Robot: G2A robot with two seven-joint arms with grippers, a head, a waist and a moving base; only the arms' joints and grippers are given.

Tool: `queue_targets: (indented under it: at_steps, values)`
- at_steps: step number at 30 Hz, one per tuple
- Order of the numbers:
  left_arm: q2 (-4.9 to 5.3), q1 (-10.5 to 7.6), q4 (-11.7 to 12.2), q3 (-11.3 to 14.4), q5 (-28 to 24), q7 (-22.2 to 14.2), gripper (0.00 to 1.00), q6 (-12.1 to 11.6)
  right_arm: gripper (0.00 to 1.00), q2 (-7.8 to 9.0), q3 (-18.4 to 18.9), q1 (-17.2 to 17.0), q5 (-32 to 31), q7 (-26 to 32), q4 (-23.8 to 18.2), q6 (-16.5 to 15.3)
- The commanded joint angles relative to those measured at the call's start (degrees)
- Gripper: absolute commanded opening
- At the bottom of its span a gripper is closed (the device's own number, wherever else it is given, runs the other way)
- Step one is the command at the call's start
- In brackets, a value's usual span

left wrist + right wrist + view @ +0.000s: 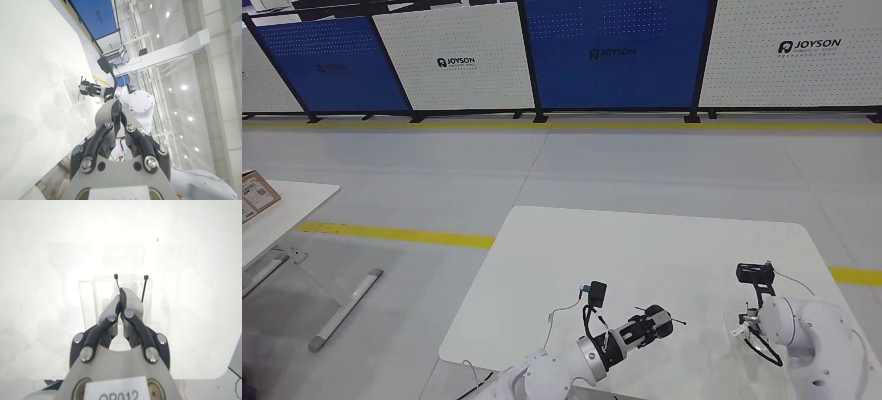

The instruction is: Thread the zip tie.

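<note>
From the top, the left tool (pixel 664 322) was well up over the near part of the white bench (pixel 642 240). A thin black line (pixel 681 322) stuck out on each side of it. I could not tell if the tool held it. The right tool (pixel 745 322) was well apart from it, over by the right side. It was too small there to tell how it was set.

In the left wrist view, the left tool (pixel 118 103) was closed. Its black pads (pixel 116 121) were pressed together, and I saw nothing between them. Far off, the right tool (pixel 81 90) was at a clear stand (pixel 70 89) on the bench.

In the right wrist view, the right tool (pixel 121 292) was clamped on a tie (pixel 116 280). The tie was thin and black, with a small square head at its far end. It stuck out from the tool's tip, at the clear stand (pixel 86 302). A second tie (pixel 144 288) stood just beside the tool, leaning a little. It did not touch the first one.
</note>
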Motion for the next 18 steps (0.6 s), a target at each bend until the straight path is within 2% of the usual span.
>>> queue_targets:
  at_steps: [1, 6, 11, 13, 15, 18]
  values:
    - [0.0, 0.0, 0.0, 0.0, 0.0, 0.0, 0.0, 0.0, 0.0, 0.04, 0.2, -0.5, -0.2, 0.0, -1.0, -0.3]
    - [0.0, 0.0, 0.0, 0.0, 0.0, 0.0, 0.0, 0.0, 0.0, 0.32, 1.7, -3.5, -0.9, -0.5, -5.8, -0.6]
    - [0.0, 0.0, 0.0, 0.0, 0.0, 0.0, 0.0, 0.0, 0.0, 0.75, 4.9, -9.0, -0.9, -2.7, -13.7, -0.1]
    - [0.0, 0.0, 0.0, 0.0, 0.0, 0.0, 0.0, 0.0, 0.0, 0.89, 6.4, -11.4, -0.5, -4.6, -16.7, 0.2]
    - [0.0, 0.0, 0.0, 0.0, 0.0, 0.0, 0.0, 0.0, 0.0, 0.99, 8.3, -14.3, 0.0, -8.7, -20.2, 0.7]
    - [0.0, 0.0, 0.0, 0.0, 0.0, 0.0, 0.0, 0.0, 0.0, 0.98, 10.8, -18.4, 2.2, -15.5, -23.4, 1.1]
